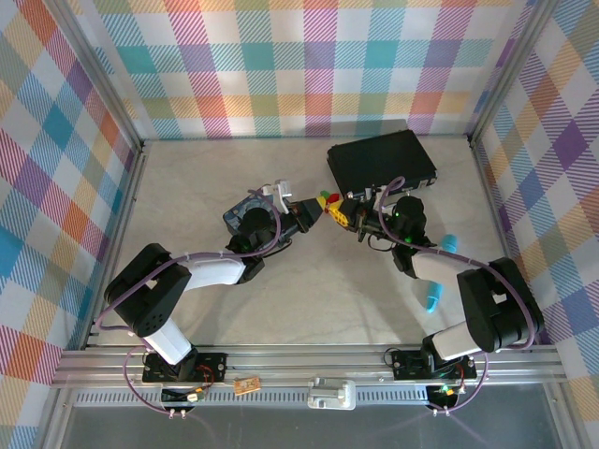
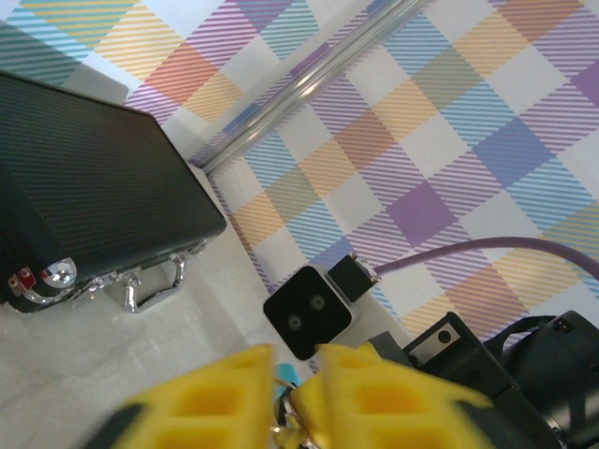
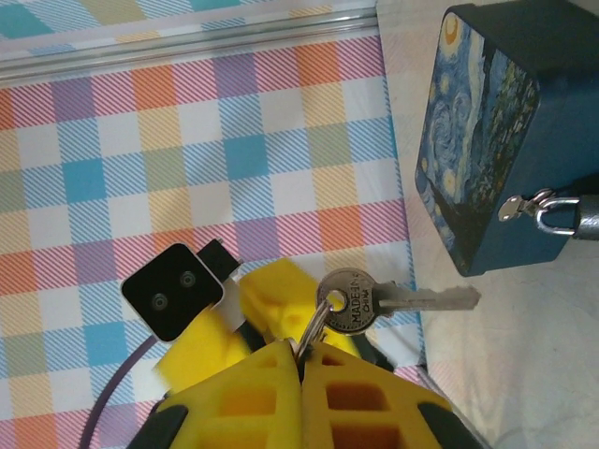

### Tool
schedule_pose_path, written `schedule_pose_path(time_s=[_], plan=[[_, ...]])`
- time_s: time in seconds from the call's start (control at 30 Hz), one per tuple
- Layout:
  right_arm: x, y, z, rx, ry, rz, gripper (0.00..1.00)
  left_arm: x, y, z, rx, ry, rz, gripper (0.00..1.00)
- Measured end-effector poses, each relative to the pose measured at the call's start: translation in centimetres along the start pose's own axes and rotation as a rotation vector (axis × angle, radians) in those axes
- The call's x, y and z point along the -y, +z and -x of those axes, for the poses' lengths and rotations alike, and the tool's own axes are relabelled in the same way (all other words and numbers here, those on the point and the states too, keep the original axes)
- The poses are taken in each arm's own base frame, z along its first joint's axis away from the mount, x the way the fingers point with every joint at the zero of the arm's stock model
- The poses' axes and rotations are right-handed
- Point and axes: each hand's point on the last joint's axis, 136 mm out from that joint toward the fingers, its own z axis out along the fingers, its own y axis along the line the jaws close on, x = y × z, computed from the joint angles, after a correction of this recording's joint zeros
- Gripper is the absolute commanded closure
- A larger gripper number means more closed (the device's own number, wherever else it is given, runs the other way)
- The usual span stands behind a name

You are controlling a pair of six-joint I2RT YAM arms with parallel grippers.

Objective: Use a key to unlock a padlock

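Your right gripper [image 3: 301,360] is pinched tight on the ring of the key [image 3: 374,301] — the blade sticks out sideways. The padlock [image 3: 560,217] hangs on the clasp of the blue tin [image 3: 477,140], left of the middle. Your left gripper [image 2: 292,393] has its fingers nearly together — you cannot tell if they hold anything.

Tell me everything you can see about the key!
The key is small, silvery-grey metal, with a round head stamped with tiny words and a notched blade. It hangs in the air, blade pointing toward the blue tin, not touching it. A thin ring through its head is pinched by the right claw.
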Motion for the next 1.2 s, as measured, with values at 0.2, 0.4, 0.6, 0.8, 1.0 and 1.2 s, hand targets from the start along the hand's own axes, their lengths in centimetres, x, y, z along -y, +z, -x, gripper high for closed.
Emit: schedule_pose_path(time_s=[0.2,0.4,0.6,0.8,1.0,1.2], plan=[[1.2,-0.5,0.2,0.030,-0.065,-0.070,1.00,-0.2,0.0,0.0,-0.003,-0.105,0.006,0.33],[-0.3,-1.8,-0.2,0.073,-0.208,-0.121,1.00,0.0,0.4,0.4,-0.002,-0.246,0.011,0.33],[-1.3,-2.4,0.0,0.104,-0.304,-0.136,1.00,-0.5,1.4,0.1,-0.005,-0.371,0.016,0.42],[-0.9,-2.4,0.2,0.111,-0.333,-0.152,1.00,-0.8,2.2,-0.8,-0.023,-0.441,0.022,0.55],[-0.6,-2.1,0.4,0.117,-0.350,-0.155,1.00,-0.3,2.4,-0.8,-0.020,-0.461,0.015,0.65],[-1.0,-2.0,0.6,0.134,-0.384,-0.136,1.00,-0.4,2.4,-0.9,-0.018,-0.475,0.023,0.84]])
